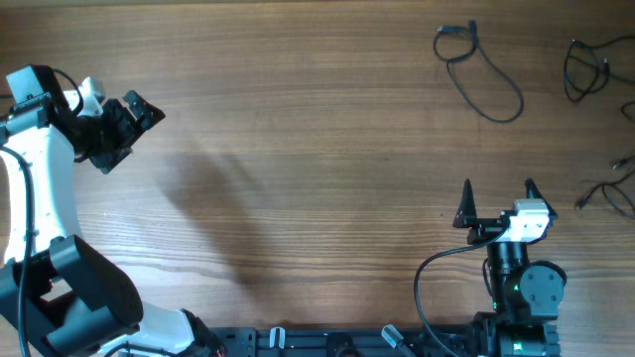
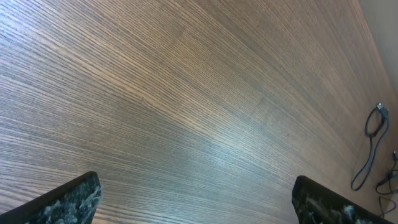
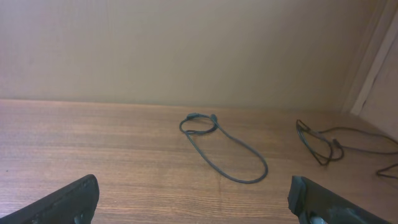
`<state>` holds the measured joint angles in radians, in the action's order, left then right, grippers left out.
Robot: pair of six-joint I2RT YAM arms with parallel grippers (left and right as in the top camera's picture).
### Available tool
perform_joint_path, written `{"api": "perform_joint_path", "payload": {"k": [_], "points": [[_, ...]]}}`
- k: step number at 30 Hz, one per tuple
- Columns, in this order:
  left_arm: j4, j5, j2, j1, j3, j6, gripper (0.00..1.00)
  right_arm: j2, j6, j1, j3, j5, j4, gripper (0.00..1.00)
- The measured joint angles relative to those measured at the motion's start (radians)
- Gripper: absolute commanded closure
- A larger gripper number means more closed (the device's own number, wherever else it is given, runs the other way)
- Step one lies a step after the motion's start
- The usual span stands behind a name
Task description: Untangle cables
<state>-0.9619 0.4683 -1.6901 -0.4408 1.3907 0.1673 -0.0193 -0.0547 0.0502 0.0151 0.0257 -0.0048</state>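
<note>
The cables lie apart on the wooden table, all on its right side. One black cable forms a long loop at the far right-centre, and the right wrist view has that loop ahead of the fingers. A second cable is bunched by the far right corner. A third cable lies at the right edge. My left gripper hangs open over bare wood at the far left, far from them all. My right gripper stands open near the front, short of the loop, holding nothing.
In the left wrist view, a thin cable shows at the right margin, beyond wide wood. In the right wrist view, a beige wall rises behind the table's far edge. The arm bases and their thick wires sit along the front edge.
</note>
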Motion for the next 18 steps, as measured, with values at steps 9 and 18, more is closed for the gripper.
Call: {"api": "perform_joint_path", "payload": {"k": [9, 18], "points": [[-0.01, 0.023, 0.0, 0.0, 0.0, -0.005, 0.0, 0.0, 0.0, 0.0, 0.0, 0.0, 0.0, 0.0], [-0.221, 0.305, 0.256, 0.038, 0.0, -0.446, 0.0, 0.002, 0.0, 0.0, 0.0, 0.0, 0.003, 0.0]]}}
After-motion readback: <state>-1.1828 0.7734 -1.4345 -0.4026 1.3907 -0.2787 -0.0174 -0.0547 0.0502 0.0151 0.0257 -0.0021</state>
